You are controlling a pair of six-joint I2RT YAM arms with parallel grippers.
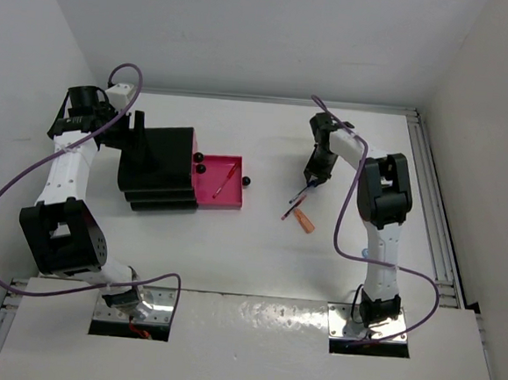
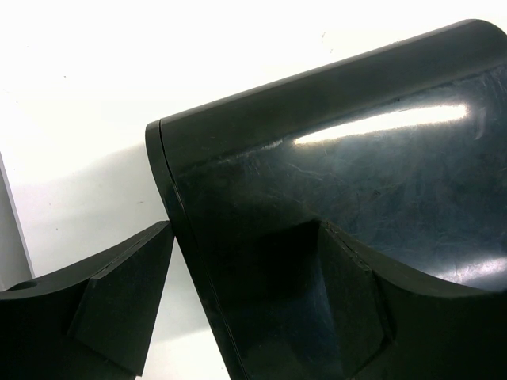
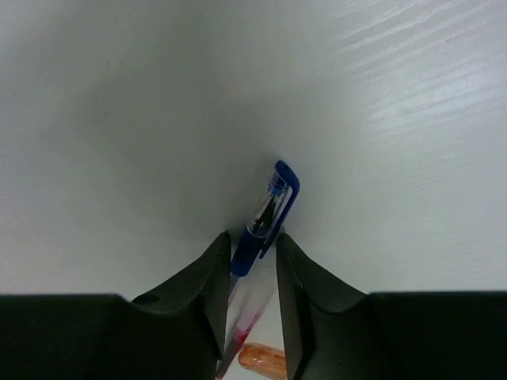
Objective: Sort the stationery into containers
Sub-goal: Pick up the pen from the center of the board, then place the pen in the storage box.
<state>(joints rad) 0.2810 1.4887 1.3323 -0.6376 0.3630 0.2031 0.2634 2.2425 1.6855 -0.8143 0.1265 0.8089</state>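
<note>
Blue pen (image 3: 269,207) pinched in right end effector (image 3: 252,241), left end effector (image 2: 245,229) spread wide over black box (image 2: 356,158) edge

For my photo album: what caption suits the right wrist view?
Right fingers pinch a blue pen; an orange highlighter lies nearby on the white table.

Wide left pincer (image 2: 245,229), clamped right pincer (image 3: 252,241)

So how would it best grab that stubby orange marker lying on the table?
Across the middle of the orange marker, straight down from above: it lies flat, long sides exposed. Probably close square to its slant, clear of the blue pen beside it.
</note>
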